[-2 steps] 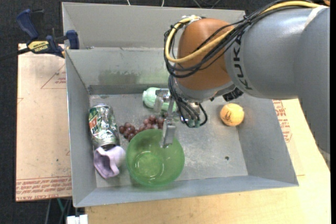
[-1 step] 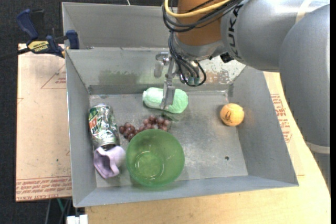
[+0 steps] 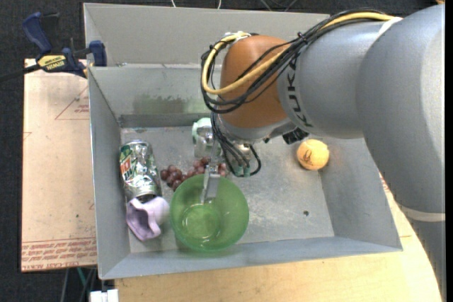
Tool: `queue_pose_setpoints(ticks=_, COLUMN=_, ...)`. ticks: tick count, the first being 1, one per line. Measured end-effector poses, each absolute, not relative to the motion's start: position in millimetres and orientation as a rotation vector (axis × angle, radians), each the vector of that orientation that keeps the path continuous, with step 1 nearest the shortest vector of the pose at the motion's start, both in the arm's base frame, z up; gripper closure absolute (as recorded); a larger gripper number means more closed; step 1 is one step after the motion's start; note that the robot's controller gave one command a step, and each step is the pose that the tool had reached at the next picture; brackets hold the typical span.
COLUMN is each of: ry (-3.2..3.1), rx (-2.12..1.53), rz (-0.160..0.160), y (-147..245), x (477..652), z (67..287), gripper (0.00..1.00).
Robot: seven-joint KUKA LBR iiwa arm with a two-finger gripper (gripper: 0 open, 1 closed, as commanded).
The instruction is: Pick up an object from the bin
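Camera view: gripper [image 3: 209, 196] reaching into green bowl [image 3: 228, 223] at grey bin [image 3: 106, 152] front; crushed can [image 3: 139, 167], grapes [image 3: 177, 173] alongside. Spread or pressed together: cannot tell.

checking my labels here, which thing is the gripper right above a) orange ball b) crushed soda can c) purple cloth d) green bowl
d: the gripper points down into the green bowl at the front of the bin, while the soda can lies to its left and the orange ball off to the right.
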State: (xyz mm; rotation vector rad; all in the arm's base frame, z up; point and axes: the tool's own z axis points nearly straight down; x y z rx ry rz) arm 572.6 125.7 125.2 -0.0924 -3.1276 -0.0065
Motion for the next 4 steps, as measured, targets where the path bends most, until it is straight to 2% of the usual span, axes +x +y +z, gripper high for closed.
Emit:
queue_pose_setpoints(ticks=1, ry=-3.131, rx=-0.141, rz=-0.006, y=123, x=581.7, z=130, gripper=0.0)
queue_pose_setpoints(ticks=2, ry=-3.134, rx=-0.098, rz=-0.008, y=116, x=614.2, z=69, gripper=0.0)
queue_pose_setpoints(ticks=3, ry=-3.129, rx=-0.326, rz=-0.011, y=123, x=594.1, z=89, gripper=1.0)
queue_pose_setpoints(ticks=4, ry=-3.129, rx=-0.325, rz=-0.011, y=123, x=593.9, z=89, gripper=1.0)
